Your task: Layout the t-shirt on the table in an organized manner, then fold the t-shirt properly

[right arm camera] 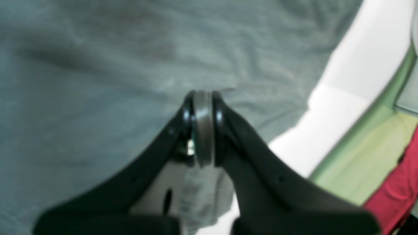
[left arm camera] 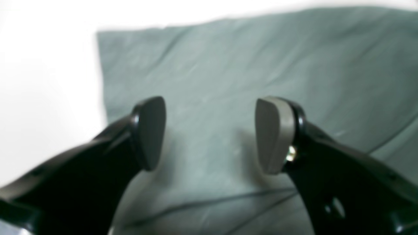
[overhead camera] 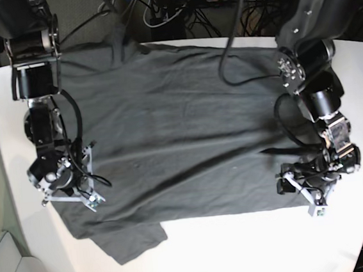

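- The t-shirt lies spread over most of the white table, wrinkled rather than smooth; in the base view one sleeve sticks out at about 7 o'clock.
- By my judgement the layout is nearly done and no fold has been made; smoothing and all folding remain.
- The right gripper has its jaws pressed together. In the right wrist view a strip of grey cloth lies on the table below the pads, so it appears to hover empty over the shirt's edge at the base view's 9 o'clock side.
- The left gripper stands wide apart with nothing between its pads, hovering over the cloth near an edge, at the base view's 4 o'clock.
- Only the base view shows the whole outline and both arms.
- Only the wrist views show the jaw states; the right one also shows the table's curved rim and a red object at 4 o'clock.
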Controlling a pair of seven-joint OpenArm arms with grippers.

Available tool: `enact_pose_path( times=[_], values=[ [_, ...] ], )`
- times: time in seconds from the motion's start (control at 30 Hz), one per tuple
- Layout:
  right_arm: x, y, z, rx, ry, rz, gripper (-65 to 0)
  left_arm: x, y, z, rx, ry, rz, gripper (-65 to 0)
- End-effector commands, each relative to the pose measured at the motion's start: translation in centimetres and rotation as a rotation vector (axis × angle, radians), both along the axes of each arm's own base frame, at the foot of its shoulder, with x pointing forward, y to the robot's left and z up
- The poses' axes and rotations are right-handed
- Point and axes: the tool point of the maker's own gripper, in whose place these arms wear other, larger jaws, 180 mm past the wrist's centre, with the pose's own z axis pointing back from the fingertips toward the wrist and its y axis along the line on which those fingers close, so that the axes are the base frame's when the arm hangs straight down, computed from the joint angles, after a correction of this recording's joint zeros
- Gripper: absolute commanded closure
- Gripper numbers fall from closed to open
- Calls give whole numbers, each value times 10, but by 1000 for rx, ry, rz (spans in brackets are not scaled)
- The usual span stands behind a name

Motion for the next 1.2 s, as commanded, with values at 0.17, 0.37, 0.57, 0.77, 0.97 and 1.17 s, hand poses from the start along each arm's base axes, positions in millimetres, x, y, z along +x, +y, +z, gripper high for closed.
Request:
enact_pose_path(
  times=[0.17,0.37,0.57,0.77,0.97,1.17],
  values=[
    [9,-4,13,-1,-42,-2,0,21,1,2,-67,-55,86,-340],
    [8,-3,12,1,-43,-1,0,23,8,-2,-67,-53,148,0],
    [8,-3,12,1,-41,-1,0,28,36,4,-36,-103,260,-3],
    [8,-3,12,1,-41,-1,0,25,30,-20,-64,-31,315,-4],
    [8,-3,12,1,-42,1,0,12,35,-42,-66,34,354,-4],
    [6,0,8,8,-34,2,0,31,48,-17,-53,-154,409,-4]
  ],
)
